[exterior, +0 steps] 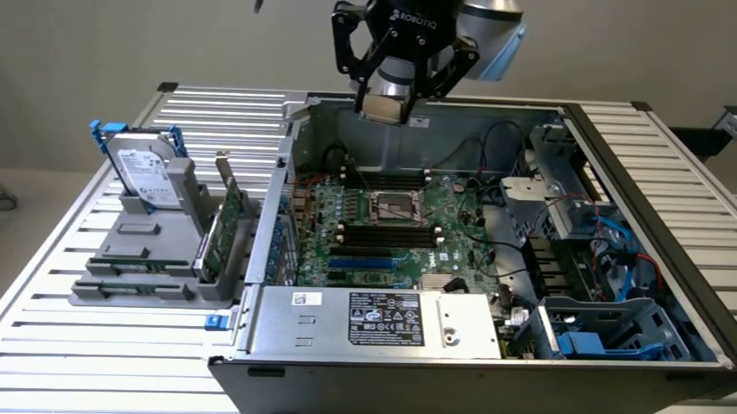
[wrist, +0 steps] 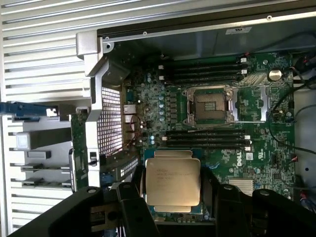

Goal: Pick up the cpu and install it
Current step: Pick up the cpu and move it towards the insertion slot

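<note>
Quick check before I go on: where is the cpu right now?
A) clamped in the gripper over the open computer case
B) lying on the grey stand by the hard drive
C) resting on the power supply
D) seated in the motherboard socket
A: the cpu is clamped in the gripper above the open computer case, and the socket on the motherboard is bare.

arm: one arm [exterior: 493, 30] comes in from the top of the exterior view; wrist section grey with a pale blue cap.
gripper: black gripper [exterior: 388, 110] points straight down, held high in the exterior view.
fingers: two black fingers [wrist: 129, 200], one on each side, pressed in against opposite edges of the cpu [wrist: 173, 182].
grasp: cpu held flat between the fingertips, its metal top facing the wrist camera.
</note>
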Motion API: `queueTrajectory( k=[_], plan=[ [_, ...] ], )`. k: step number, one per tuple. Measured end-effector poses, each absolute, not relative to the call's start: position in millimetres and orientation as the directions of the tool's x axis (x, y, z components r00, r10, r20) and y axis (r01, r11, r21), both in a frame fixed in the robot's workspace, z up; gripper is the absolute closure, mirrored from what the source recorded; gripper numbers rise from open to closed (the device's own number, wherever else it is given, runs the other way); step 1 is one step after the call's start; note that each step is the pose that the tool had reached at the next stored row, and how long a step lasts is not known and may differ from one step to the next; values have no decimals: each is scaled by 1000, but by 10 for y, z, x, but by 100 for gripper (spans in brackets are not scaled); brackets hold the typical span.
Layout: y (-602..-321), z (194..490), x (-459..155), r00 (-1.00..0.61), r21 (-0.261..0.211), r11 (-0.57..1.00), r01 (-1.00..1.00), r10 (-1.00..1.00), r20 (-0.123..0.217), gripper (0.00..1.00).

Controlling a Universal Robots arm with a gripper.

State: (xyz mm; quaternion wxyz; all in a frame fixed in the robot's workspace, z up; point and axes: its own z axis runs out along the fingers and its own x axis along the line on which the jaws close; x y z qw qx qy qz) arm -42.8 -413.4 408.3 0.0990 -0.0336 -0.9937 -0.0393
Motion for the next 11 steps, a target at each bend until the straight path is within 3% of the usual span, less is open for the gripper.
queueTrajectory(
  k=[11],
  plan=[
    [-4060,4031,-347,-987,76,995,66,54,151,45]
  ],
)
